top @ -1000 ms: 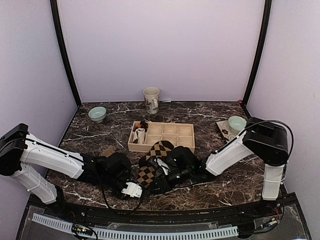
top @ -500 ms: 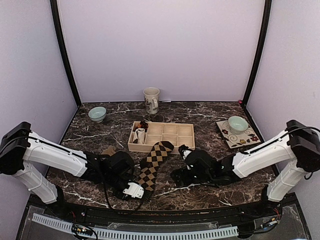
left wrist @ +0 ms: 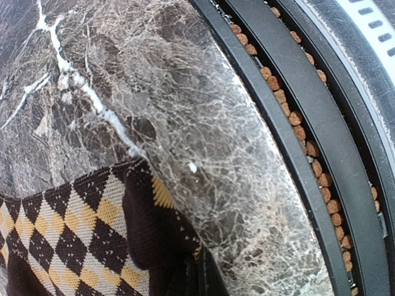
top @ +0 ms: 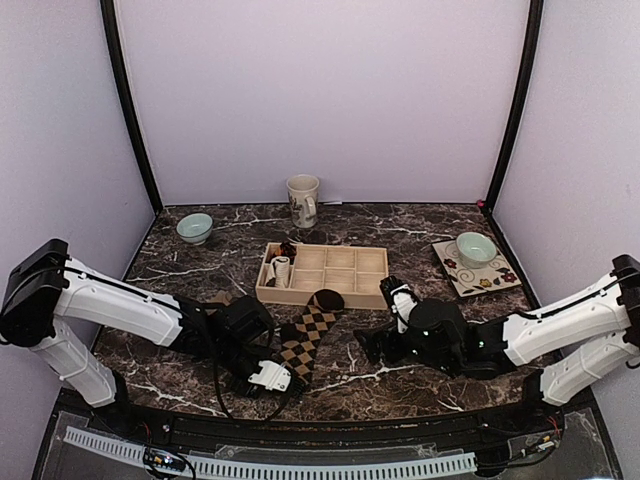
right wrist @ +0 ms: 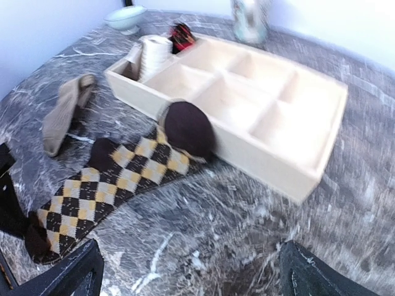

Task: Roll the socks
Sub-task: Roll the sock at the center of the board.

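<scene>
The right claw [right wrist: 188, 274], now released and wide, has drawn back from the checked sock [top: 308, 335], whose toe leans on the wooden tray [top: 330, 292]; the left claw [top: 275, 372] stays clenched on its far end. The tan sock [top: 216, 300] lies left of the tray. Dark marble tabletop [top: 430, 235], lilac walls [top: 320, 90].

Wearing white shells with black joints on left arm [top: 110, 305] and right arm [top: 565, 322]; trailing black cable [top: 216, 388] at seven o'clock.
</scene>
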Tool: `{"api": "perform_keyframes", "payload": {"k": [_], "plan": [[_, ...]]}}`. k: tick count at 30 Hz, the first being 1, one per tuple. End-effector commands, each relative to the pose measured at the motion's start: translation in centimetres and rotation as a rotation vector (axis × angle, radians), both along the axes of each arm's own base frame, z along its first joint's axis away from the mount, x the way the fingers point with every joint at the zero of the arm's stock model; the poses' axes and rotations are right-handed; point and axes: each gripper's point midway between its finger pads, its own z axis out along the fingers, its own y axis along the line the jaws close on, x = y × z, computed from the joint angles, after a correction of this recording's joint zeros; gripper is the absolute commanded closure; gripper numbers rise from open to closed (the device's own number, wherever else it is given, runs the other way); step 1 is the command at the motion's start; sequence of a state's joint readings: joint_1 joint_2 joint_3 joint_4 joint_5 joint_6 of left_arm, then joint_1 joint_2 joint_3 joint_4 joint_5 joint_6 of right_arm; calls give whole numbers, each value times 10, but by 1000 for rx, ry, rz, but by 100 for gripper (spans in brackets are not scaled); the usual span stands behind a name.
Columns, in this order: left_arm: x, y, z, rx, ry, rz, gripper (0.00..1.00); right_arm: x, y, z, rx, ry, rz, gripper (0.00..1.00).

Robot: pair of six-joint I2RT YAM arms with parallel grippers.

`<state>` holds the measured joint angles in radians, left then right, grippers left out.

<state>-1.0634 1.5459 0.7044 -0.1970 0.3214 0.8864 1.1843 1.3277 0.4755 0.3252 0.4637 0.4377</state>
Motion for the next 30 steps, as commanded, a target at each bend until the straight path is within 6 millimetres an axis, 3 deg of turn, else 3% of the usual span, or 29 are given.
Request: {"api": "perform_keyframes", "payload": {"k": [1, 7, 9, 12, 16, 22, 25, 30], "plan": [[-13, 15, -4, 43, 123, 9, 100, -20, 19, 40, -65, -277, 108, 1], [-7, 12, 4, 26, 188, 45, 99, -41, 17, 38, -162, -283, 128, 1], [-8, 12, 5, 42, 221, 58, 99, -59, 23, 47, -169, -307, 155, 1], [-9, 13, 2, 72, 256, 61, 98, -84, 38, 46, -215, -312, 244, 3], [-9, 11, -3, 106, 283, 63, 98, -107, 59, 23, -264, -283, 359, 6], [-11, 11, -5, 108, 290, 36, 98, -125, 99, -3, -338, -328, 491, 16], [-13, 12, -8, 120, 302, 27, 97, -133, 118, -12, -374, -367, 557, 15], [-15, 12, -7, 131, 327, 12, 95, -146, 132, -28, -427, -404, 676, 14]]}}
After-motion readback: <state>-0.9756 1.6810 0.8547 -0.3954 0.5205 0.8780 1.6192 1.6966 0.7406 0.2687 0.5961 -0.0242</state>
